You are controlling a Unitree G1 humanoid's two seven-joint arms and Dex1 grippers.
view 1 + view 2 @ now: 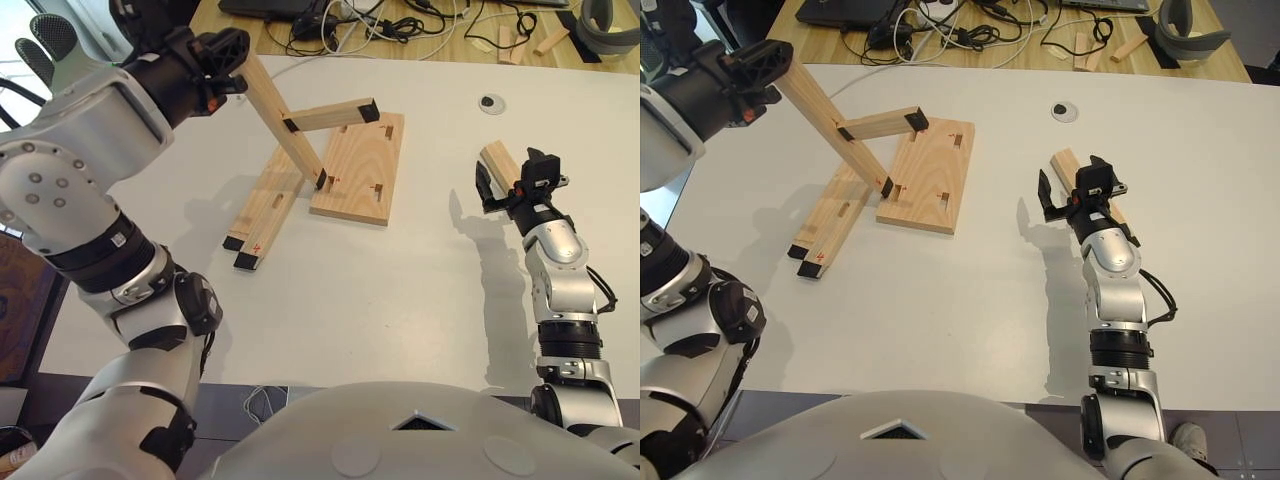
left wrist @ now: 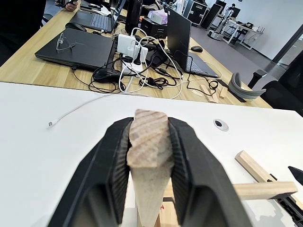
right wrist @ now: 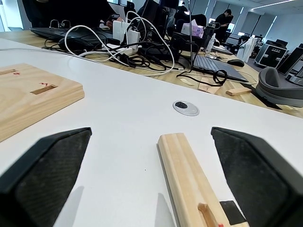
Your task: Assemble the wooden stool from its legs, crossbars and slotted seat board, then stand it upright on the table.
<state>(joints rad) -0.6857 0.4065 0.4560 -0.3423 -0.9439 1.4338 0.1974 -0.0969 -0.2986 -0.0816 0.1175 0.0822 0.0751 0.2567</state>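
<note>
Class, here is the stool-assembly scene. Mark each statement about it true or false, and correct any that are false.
1. The left end effector is shut on a wooden leg. True.
2. The seat board stands upright on its edge. False: it lies flat on the table.
3. The right end effector grips a loose wooden piece. False: it is open, and the piece lies on the table.
4. A crossbar is joined to the held leg. True.
</note>
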